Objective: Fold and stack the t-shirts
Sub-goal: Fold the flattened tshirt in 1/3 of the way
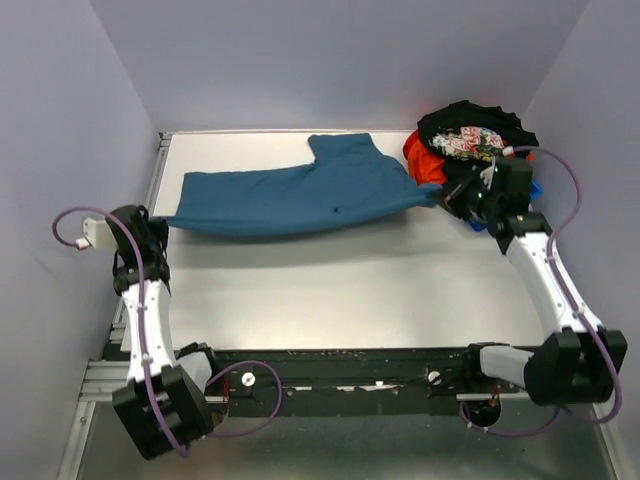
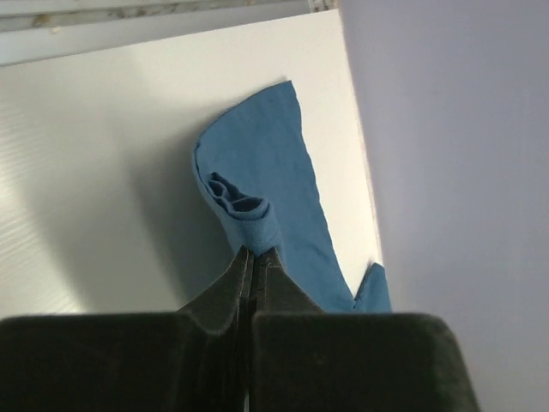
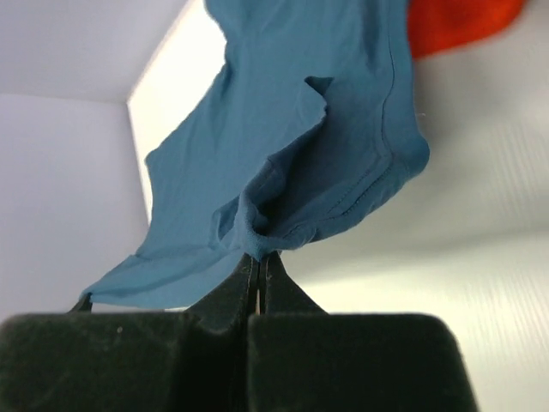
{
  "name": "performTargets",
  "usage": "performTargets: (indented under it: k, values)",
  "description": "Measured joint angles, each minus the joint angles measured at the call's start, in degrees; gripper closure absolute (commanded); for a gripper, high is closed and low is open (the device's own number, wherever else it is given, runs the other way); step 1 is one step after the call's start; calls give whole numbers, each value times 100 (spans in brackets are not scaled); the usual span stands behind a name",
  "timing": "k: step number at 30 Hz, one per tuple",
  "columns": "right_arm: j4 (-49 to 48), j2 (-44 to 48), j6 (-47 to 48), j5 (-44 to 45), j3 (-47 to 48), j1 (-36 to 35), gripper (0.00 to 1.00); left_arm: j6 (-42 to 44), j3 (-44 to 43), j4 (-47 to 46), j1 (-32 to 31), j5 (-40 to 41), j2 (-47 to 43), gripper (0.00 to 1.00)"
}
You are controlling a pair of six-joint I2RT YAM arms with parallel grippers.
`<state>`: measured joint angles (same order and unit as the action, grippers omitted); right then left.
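Note:
The teal-blue t-shirt (image 1: 300, 192) hangs stretched across the back of the white table between my two grippers. My left gripper (image 1: 163, 222) is shut on its left end; the left wrist view shows the jaws (image 2: 254, 251) pinching a bunched fold of the shirt (image 2: 266, 172). My right gripper (image 1: 452, 192) is shut on its right end; the right wrist view shows the jaws (image 3: 260, 255) closed on a hemmed edge of the shirt (image 3: 292, 129). A pile at the back right holds the black floral t-shirt (image 1: 470, 135) and the orange-red t-shirt (image 1: 422, 160); a bit of the bright blue bin under them shows.
Grey walls close in the table (image 1: 340, 290) on the left, back and right. The pile of shirts sits right behind my right wrist. A black rail (image 1: 340, 375) with the arm bases runs along the near edge.

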<state>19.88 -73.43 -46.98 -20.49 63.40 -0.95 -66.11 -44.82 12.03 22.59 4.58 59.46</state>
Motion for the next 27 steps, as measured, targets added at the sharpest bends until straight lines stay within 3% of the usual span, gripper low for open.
performTargets:
  k: [7, 12, 13, 14, 16, 18, 21, 22, 27]
  values:
    - [-186, 1781, -155, 297, -2533, 22, 99, 52, 2094, 208, 24, 0, -1598, 100]
    - [245, 2697, -345, 763, -3685, 22, 98, 103, 2894, 833, 31, 7, -2234, 100]
    - [426, 2892, -411, 922, -3783, 24, 90, 114, 2970, 955, 31, 11, -2352, 93]
    - [584, 3071, -452, 1060, -3840, 24, 70, 120, 3025, 1075, 31, 15, -2465, 81]
    - [772, 3314, -525, 1276, -3866, 28, 44, 155, 3115, 1305, 31, 57, -2706, 60]
    - [826, 3414, -514, 1410, -3866, 28, 43, 122, 3206, 1449, 31, 70, -2981, 45]
    - [896, 3381, -426, 1510, -3827, 31, 42, 116, 3228, 1635, 31, 92, -3375, 11]
    - [933, 3331, -391, 1526, -3786, 31, 41, 79, 3211, 1652, 31, 92, -3445, 4]
    - [903, 3115, -28, 1537, -3407, 31, 41, 363, 2323, 2159, 33, 494, -3547, 1]
